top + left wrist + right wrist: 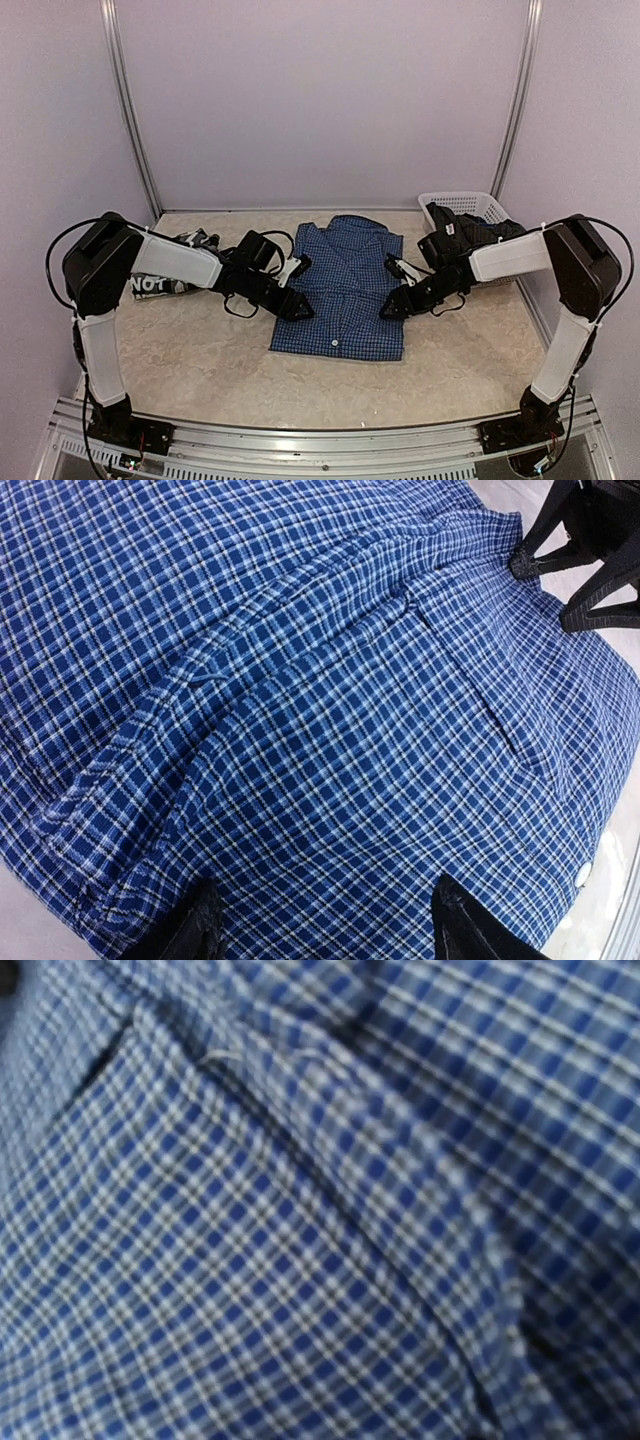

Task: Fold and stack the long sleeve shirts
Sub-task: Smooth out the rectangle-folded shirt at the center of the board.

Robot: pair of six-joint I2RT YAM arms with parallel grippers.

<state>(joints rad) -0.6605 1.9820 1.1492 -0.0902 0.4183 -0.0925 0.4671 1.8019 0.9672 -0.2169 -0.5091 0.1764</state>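
Blue check shirt [340,290] folded at table [450,370] centre, wide margin in front. Left gripper [299,309] at left edge, right gripper [392,307] at right edge (both jaws parted, gripping nothing). Shirts: two; dark shirt [150,285] rear left.

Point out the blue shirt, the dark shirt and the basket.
blue shirt [345,280]: top view, front panel.
dark shirt [150,286]: top view, white lettering.
basket [465,200]: top view, far edge.
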